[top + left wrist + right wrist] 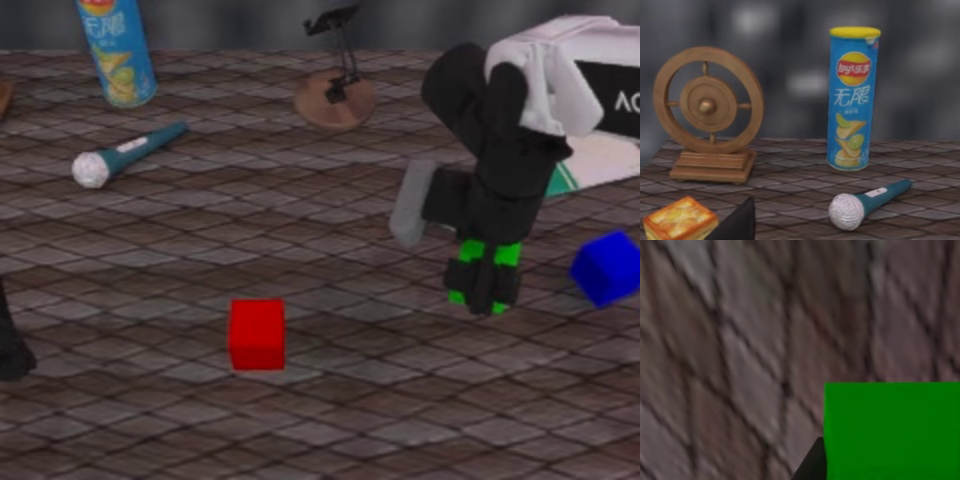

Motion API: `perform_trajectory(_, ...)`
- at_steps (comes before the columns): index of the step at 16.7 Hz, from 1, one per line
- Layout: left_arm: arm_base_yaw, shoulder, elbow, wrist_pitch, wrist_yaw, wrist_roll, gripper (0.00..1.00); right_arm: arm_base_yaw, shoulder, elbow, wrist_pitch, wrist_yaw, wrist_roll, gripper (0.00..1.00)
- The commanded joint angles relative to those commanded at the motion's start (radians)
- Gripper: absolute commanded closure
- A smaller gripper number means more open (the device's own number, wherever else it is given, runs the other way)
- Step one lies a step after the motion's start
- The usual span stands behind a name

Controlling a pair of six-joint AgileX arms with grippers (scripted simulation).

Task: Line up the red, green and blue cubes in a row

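Where right tool grips, green cube mostly hidden.

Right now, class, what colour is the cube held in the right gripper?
Bright green; the green cube in the right gripper shows best in the right wrist view.

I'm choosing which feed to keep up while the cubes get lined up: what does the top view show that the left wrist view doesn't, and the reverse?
Only the top view shows the matte red cube, the deep blue cube, and the right gripper clamped on the bright green cube between them.

Only the left wrist view shows the round wooden ship's-wheel ornament and the square toasted bread slice.

Both show the blue crisps can, the teal microphone and the dark tiled table.
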Motion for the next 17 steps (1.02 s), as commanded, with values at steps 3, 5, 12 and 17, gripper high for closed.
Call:
perform_trajectory(3, 0.000, 0.000, 0.000, 0.000, 0.000, 0.000, 0.00, -0.001, 0.005, 0.001, 0.000, 0.000, 0.001, 1.00)
perform_trajectory(5, 0.000, 0.000, 0.000, 0.000, 0.000, 0.000, 0.00, 0.032, 0.025, 0.039, -0.020, 0.000, -0.004, 1.00)
perform_trajectory(12, 0.000, 0.000, 0.000, 0.000, 0.000, 0.000, 0.00, 0.258, 0.141, 0.292, -0.151, 0.002, -0.030, 1.00)
perform_trajectory(17, 0.000, 0.000, 0.000, 0.000, 0.000, 0.000, 0.00, 0.280, 0.147, 0.316, -0.163, 0.002, -0.030, 1.00)
